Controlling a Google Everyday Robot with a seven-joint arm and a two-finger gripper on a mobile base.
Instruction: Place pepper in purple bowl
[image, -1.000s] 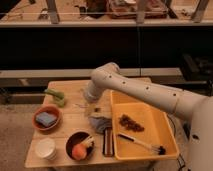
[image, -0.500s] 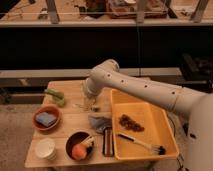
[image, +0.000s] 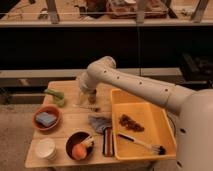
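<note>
The pincer (image: 89, 98) had swung left across the wooden table (image: 70, 123) toward the small light-green curved pepper (image: 55, 96), its jaws spread and empty. The pepper lay near the table's back-left corner, well apart from the round dark purple bowl (image: 72, 139). The grasp would go best made across the pepper's narrow width.

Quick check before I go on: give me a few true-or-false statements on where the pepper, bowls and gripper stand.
1. The pepper lies in the purple bowl. False: it lies on the table, behind the orange bowl.
2. The gripper hangs open over the table, right of the pepper, apart from it. True.
3. The orange bowl holds a blue sponge. True.
4. The yellow tray is empty. False: a brush lies in it.
</note>
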